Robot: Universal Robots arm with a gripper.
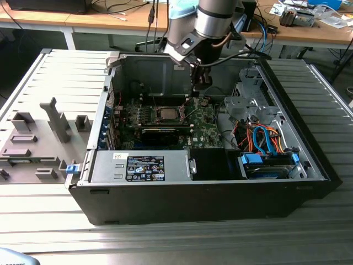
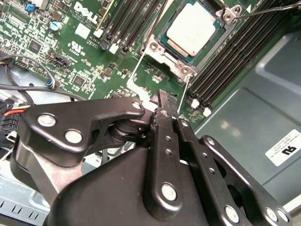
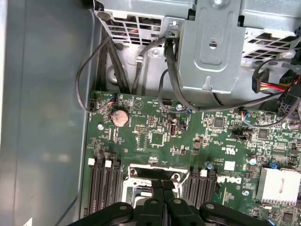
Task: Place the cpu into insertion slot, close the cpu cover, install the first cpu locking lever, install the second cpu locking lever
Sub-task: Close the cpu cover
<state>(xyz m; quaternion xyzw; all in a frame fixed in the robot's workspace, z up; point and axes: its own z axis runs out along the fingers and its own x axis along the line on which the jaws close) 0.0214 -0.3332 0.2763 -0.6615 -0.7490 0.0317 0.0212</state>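
Cpu (image 2: 194, 29) sits in insertion slot (image 1: 158, 115) w/ cpu cover (image 2: 159, 47) still open; gripper (image 2: 162, 95) pinched narrow (nothing visibly held) just beside slot; risk: tips slip off thin locking lever (image 2: 135, 70), gouging motherboard (image 2: 80, 56)

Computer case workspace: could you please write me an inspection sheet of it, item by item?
Surface: slatted metal table bearing the open computer case.
Job's things: cpu sits in the insertion slot, silver top up; cpu cover stands open; thin locking levers beside it, latched or not unclear.
Clutter: grey panel on the table at the exterior view's left.
Grippers: end effector shut, over the motherboard near the slot; whether it pinches anything cannot be told.
Cables: orange and blue cables inside the case at the exterior view's right; grey cables near the case wall.
Surroundings: wooden desks behind.
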